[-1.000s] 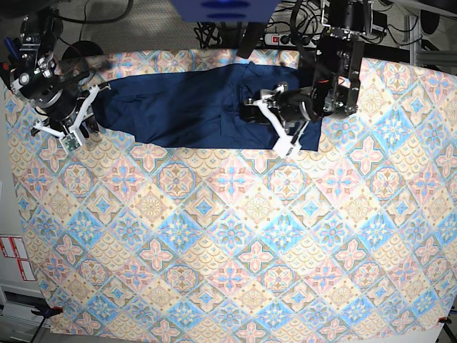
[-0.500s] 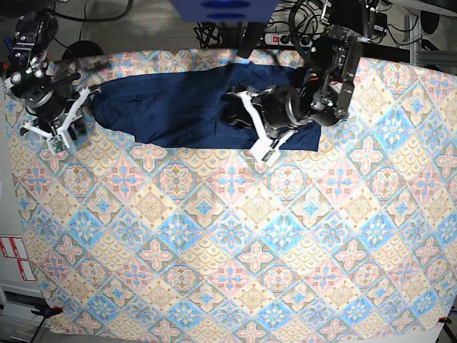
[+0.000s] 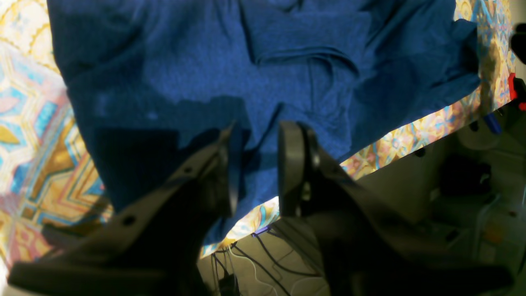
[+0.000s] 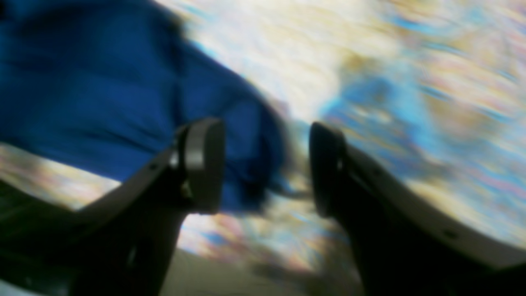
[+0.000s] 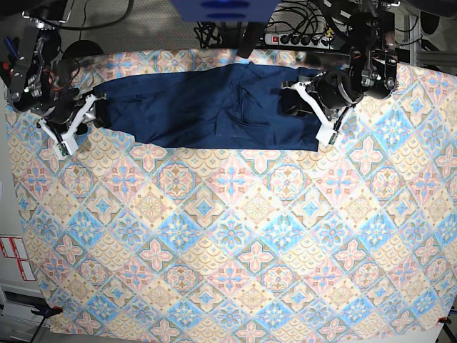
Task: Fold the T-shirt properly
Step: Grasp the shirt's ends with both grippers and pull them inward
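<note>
A: Since a sec ago the left gripper (image 5: pixel 308 108) has pulled back off the middle of the T-shirt (image 5: pixel 207 107) to its end by the power strip; right gripper (image 5: pixel 77 123) has let its jaws spread.

B: Fingers now?

A: Left fingers (image 3: pixel 292 164) stand a bit apart, cloth right under them. Can't tell if a fold's pinched or just lying between them. Right fingers (image 4: pixel 203 164) wide apart, nothing between; shirt's edge just beside one pad. Wrist view's blurred tho.

B: Shirt itself?

A: Long navy strip along the far side of the tablecloth (image 5: pixel 235 243), folded lengthwise already, I'd say. Rumpled pleat near mid, loose corner at the left gripper's end.

B: So next fold?

A: Prob end-to-end. Do it well: each gripper takes all layers at its own end of the shirt, not just the top one. Flatten that pleat first. Lift both ends level, carry across slow so the strip doesn't skew, edges lined up before letting go.
</note>
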### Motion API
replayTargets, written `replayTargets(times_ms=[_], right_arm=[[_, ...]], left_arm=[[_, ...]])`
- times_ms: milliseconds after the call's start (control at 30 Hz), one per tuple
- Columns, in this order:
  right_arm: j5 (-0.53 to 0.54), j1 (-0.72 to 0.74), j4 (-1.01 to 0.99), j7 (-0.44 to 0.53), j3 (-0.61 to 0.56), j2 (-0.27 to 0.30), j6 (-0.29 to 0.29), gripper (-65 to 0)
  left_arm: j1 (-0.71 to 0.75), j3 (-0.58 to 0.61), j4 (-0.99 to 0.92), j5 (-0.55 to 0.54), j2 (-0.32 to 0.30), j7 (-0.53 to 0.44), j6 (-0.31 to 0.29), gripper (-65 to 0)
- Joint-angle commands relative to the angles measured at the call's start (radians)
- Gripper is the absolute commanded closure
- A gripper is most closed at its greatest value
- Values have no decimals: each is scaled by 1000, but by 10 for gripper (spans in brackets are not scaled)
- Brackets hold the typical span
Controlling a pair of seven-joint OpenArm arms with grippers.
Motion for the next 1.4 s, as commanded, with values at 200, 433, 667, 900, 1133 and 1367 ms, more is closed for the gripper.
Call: replayTargets(times_ms=[200, 433, 667, 900, 1133, 1367], right_arm=[[184, 94, -234, 14, 13, 62, -6, -319], [184, 111, -339, 11, 13, 60, 85, -319], [184, 111, -408, 13, 10, 56, 85, -319], [184, 111, -406, 17, -115, 52, 85, -319], [186, 103, -323, -9, -154, -9, 85, -317], [186, 101, -251, -78, -155, -73, 85, -316]], left_arm=[[-3, -14, 13, -14, -5, -14, -6, -146], [-7, -11, 13, -14, -5, -10, -6, -146], [-9, -12, 13, -14, -5, -10, -6, -146], [-10, -9, 13, -14, -3, -8, -6, -146], [-10, -12, 13, -14, -3, -8, -6, -145], [-10, -12, 13, -14, -3, -8, -6, -145]])
